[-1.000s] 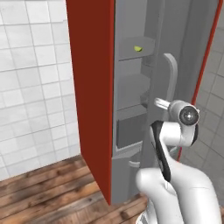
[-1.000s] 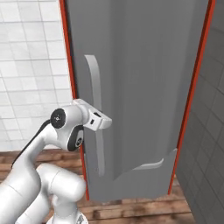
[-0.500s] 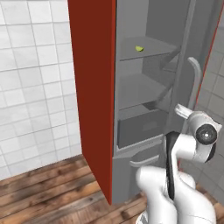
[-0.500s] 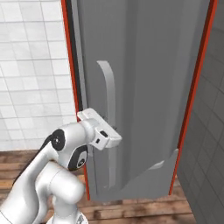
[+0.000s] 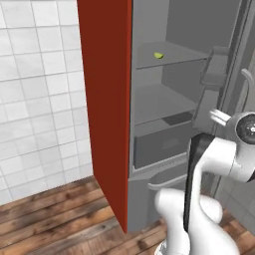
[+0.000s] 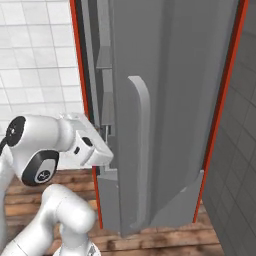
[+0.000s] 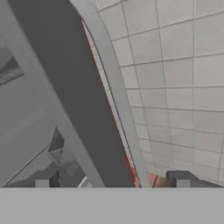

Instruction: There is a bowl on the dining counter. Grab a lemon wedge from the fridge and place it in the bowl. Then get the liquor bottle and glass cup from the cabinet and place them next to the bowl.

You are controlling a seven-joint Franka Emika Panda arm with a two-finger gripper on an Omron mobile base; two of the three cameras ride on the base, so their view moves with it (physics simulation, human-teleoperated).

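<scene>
- Fridge point(image 5: 164, 124): you have it open; the door point(image 6: 165, 115) stands swung out on its hinge, edge-on to the hand camera, which judging by the task is to clear a way to the shelves.
- Door handle point(image 6: 142, 150): the long vertical bar runs down the door's outer face, free of any grip; it passes between the fingertips in the hand view.
- Gripper point(image 7: 116, 179): your jaws stand wide apart, holding nothing, at the door's free edge.
- Lemon wedge point(image 5: 159, 55): it lies on the upper shelf point(image 5: 174, 59), near that shelf's front edge, well apart from the gripper. Retrieval not yet begun.
</scene>
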